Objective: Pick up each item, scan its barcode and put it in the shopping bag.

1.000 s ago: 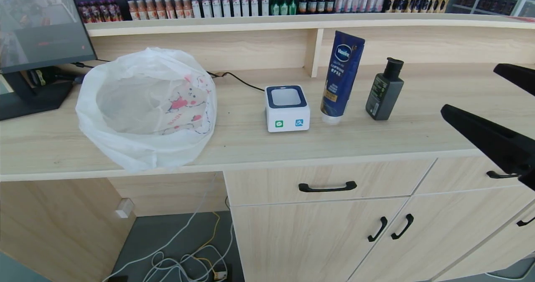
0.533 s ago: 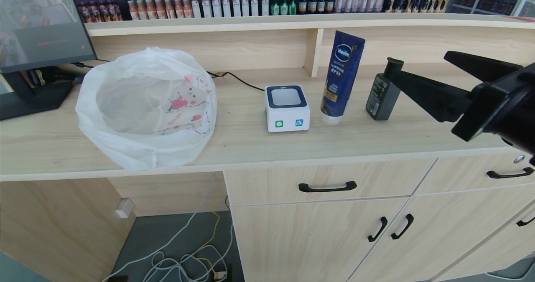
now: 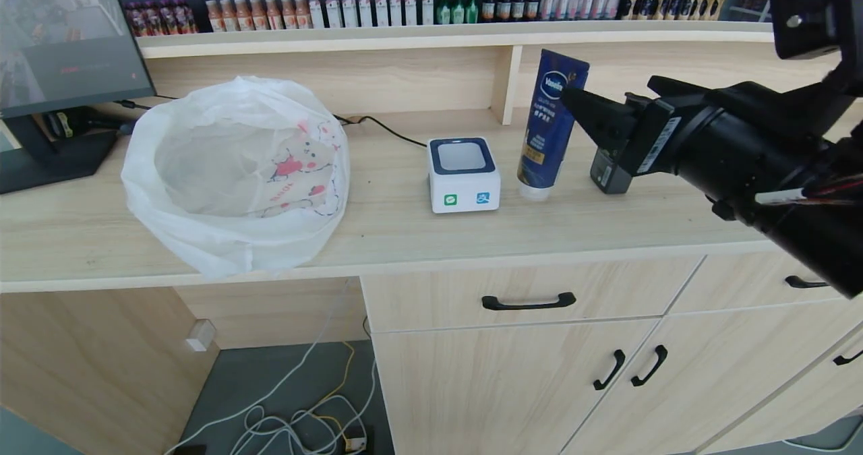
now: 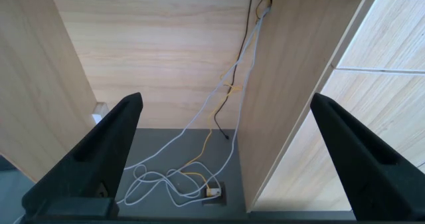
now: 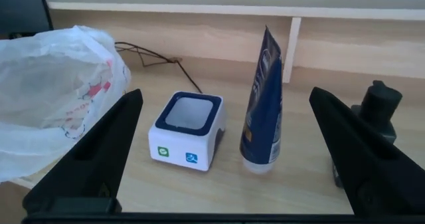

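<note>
A tall blue tube [image 3: 551, 125] [image 5: 264, 111] stands cap-down on the wooden counter [image 3: 404, 232], right of the white barcode scanner box [image 3: 464, 174] [image 5: 187, 139]. A dark grey bottle [image 3: 609, 174] [image 5: 375, 111] with a black cap stands right of the tube, partly hidden in the head view by my right gripper [image 3: 610, 89]. That gripper [image 5: 226, 94] hangs open above the counter, pointing at the tube and bottle, holding nothing. The white plastic shopping bag [image 3: 236, 172] [image 5: 53, 98] sits open at the counter's left. My left gripper [image 4: 226, 98] is open, low beside the cabinet.
A monitor [image 3: 61, 37] stands at the far left. A raised shelf [image 3: 431, 34] behind the counter carries several drink bottles. A black cable [image 3: 384, 128] runs to the scanner. Drawers with black handles [image 3: 528, 301] sit below; loose cables [image 4: 192, 177] lie on the floor.
My right arm has swung left from the counter's right edge, its open fingers now in front of the grey bottle. The items, scanner and bag have not moved.
</note>
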